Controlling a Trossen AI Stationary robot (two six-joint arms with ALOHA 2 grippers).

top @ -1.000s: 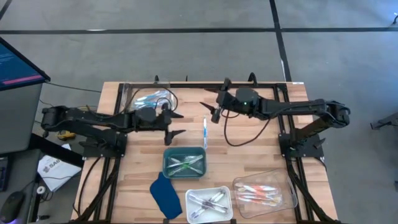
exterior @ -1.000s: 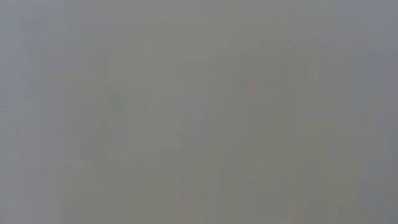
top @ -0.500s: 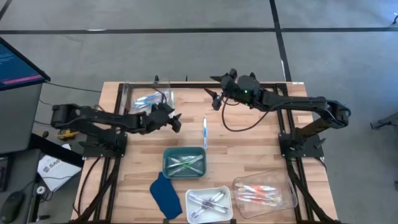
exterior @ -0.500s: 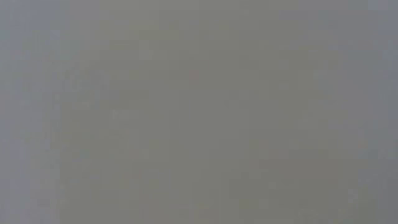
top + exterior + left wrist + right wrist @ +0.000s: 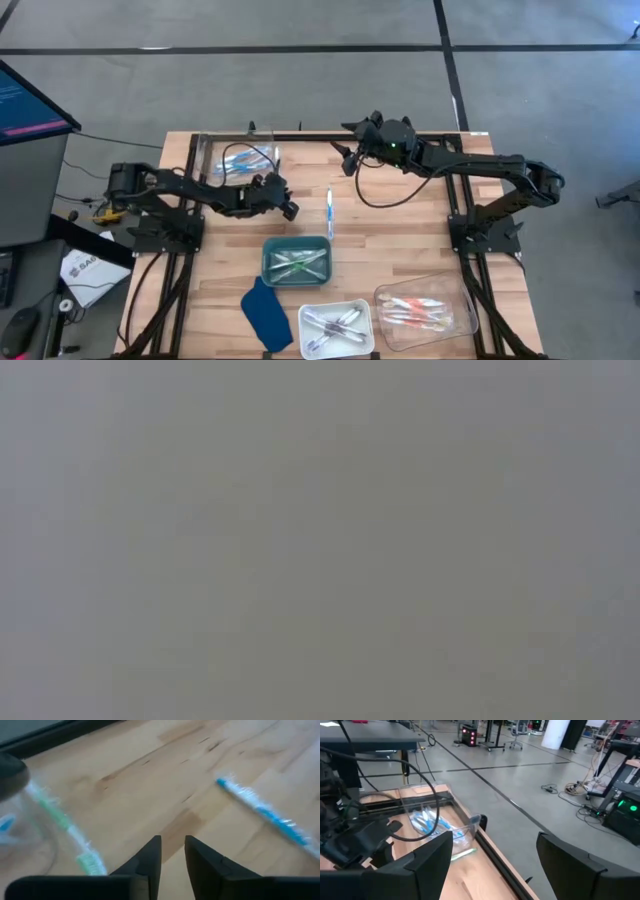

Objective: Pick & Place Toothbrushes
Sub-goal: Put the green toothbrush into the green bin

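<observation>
High view showed the left gripper (image 5: 287,207) stretched low, jaws nearly closed on nothing; both it and the left wrist view showed a thin blue plastic toothbrush (image 5: 265,812) just beyond them.

Grey workshop floor lying around a wooden table

A pale wood table (image 5: 400,225) is sitting on smooth grey concrete floor (image 5: 300,90) crossed by dark seam lines, with a lit monitor (image 5: 25,100) glowing off to one side (screen only partly showing). Beyond the table edge, black cables (image 5: 570,795) are trailing over the floor past dark metal stands (image 5: 495,732) and equipment racks.
</observation>
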